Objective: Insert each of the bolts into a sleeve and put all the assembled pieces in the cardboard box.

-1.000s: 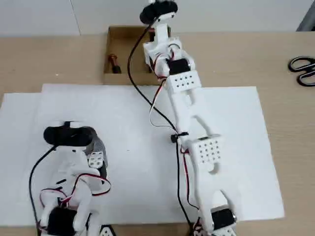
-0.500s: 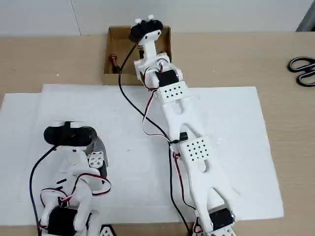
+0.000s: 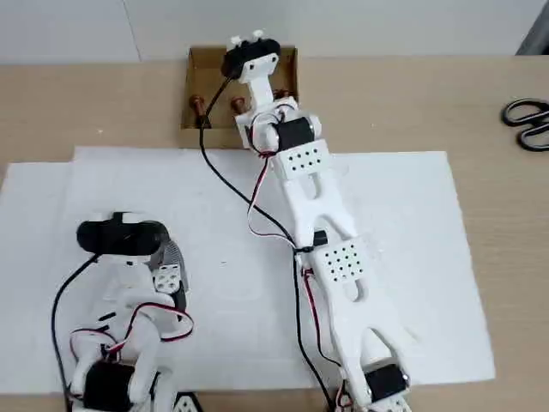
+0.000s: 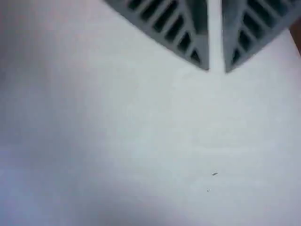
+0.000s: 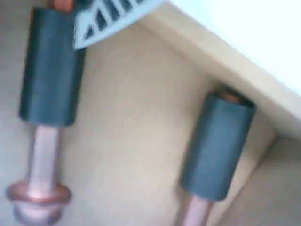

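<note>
Tabletop point(image 3: 86, 94), twelve o'clock: I am hovering the right gripper point(image 3: 253, 86) over the cardboard box point(image 3: 193, 137), grasp impossible to tell, favouring a straight lift past sleeved bolts point(image 5: 51, 66).

- Robot arms: two. The left arm point(image 3: 120, 292) sits at 7 o'clock on the table point(image 3: 86, 94), and the right arm point(image 3: 317, 197) runs from 5 o'clock up to 12.
- Cardboard box point(image 3: 190, 137): one, at 12 o'clock.
- Sleeves: at least three, all dark and lying in the box, a first sleeve, a second sleeve point(image 5: 51, 70) and a third sleeve point(image 5: 217, 143).
- Bolts: at least three, all copper, a first bolt, a second bolt point(image 5: 44, 150) and a third bolt point(image 5: 195, 212), each through a sleeve.
- Scissors point(image 3: 525, 120): one pair, at 2 o'clock.
- Paper sheets point(image 3: 129, 189): two, white.
</note>
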You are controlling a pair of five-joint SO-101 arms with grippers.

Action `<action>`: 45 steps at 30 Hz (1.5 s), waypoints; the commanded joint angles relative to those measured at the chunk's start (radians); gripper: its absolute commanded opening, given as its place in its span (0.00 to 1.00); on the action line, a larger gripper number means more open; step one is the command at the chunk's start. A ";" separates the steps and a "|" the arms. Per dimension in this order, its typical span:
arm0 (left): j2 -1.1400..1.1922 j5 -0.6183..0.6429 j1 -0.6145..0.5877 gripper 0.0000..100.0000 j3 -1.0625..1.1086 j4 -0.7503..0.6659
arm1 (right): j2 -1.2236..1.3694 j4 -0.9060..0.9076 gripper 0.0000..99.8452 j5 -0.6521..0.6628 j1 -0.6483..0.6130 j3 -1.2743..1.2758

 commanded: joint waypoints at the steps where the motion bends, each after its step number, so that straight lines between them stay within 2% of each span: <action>1: -0.008 0.009 -0.003 0.01 -0.002 0.003 | -0.120 0.036 0.28 0.009 -0.013 -0.044; 6: -0.008 0.009 -0.003 0.01 -0.002 0.003 | -0.245 0.147 0.27 0.008 -0.016 -0.044; 14: -0.008 0.009 -0.003 0.01 -0.002 -0.003 | -0.343 0.455 0.27 0.003 -0.016 -0.041; 18: -0.008 0.009 -0.003 0.01 -0.002 -0.003 | -0.348 0.489 0.27 -0.110 -0.008 -0.038; 21: -0.008 0.009 -0.003 0.01 -0.004 -0.003 | -0.349 0.496 0.27 -0.118 -0.016 -0.025; 25: -0.008 0.009 -0.003 0.01 -0.004 -0.003 | -0.394 0.504 0.27 -0.121 -0.039 0.140; 32: -0.008 0.009 -0.005 0.01 -0.005 -0.003 | -0.750 0.498 0.27 -0.120 -0.077 0.623; 40: -0.009 0.009 -0.005 0.01 -0.005 -0.003 | -1.041 0.493 0.27 -0.115 -0.058 1.143; 45: -0.009 0.009 -0.003 0.01 -0.005 -0.003 | -1.144 0.492 0.27 0.057 -0.015 1.338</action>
